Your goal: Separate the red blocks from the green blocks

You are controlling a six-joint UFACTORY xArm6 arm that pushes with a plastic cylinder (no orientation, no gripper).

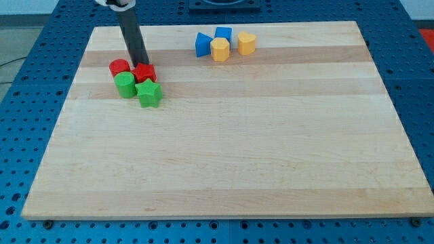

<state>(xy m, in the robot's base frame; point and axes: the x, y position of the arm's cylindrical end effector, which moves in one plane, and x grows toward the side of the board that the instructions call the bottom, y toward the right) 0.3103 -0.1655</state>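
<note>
With no fingers to open or clench, my tip (144, 64) touches the red star block (144, 73) at its 12 o'clock edge, red cylinder (119, 67) at 9 o'clock, green cylinder (125, 85) and green star block (149, 93) clustered below on the bench (237, 149).

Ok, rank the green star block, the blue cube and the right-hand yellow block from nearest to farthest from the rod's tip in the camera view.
My tip sits at the red blocks, the view's upper left.
1. green star block, just below the tip.
2. blue cube, toward the view's top centre.
3. right-hand yellow block, rightmost of that cluster.
</note>
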